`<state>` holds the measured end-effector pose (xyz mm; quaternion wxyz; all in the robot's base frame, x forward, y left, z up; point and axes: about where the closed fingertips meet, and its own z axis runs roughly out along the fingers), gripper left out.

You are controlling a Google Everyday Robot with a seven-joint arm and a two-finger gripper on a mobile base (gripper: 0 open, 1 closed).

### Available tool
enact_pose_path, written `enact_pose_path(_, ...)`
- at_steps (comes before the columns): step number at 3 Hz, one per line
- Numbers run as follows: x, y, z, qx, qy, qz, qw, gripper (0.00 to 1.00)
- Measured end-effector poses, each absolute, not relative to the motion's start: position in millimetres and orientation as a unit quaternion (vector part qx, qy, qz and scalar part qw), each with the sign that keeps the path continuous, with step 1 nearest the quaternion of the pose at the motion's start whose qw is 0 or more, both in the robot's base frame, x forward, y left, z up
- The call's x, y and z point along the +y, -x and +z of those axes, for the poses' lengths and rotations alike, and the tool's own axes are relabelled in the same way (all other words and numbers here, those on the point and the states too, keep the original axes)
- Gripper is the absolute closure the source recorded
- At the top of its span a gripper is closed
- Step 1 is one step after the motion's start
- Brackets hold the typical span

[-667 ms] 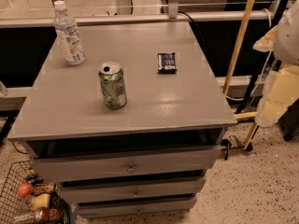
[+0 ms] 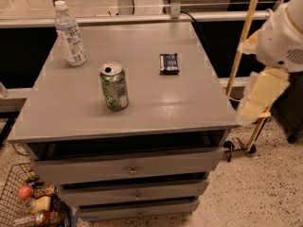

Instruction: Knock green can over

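A clear plastic bottle is set back-left on the grey table. The small green metal can stands upright mid-table. Beyond the right edge the pale gripper is open and empty. A wide sweep risks toppling the bottle.

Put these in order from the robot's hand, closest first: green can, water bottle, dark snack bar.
The hand hangs beyond the right edge of the table.
1. Dark snack bar, right of the middle.
2. Green can, standing left of the middle.
3. Water bottle, back left corner.
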<state>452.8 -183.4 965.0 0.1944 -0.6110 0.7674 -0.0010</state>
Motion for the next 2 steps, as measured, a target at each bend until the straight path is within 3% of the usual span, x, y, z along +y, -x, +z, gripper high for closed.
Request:
enact_pose_path(1,-144.1,-467.6,945.9,0.764,0.592,0.056,0.25,0.0)
enact_pose_path(2,-136.9,-473.2,952.3,0.761,0.587,0.057,0.27,0.0)
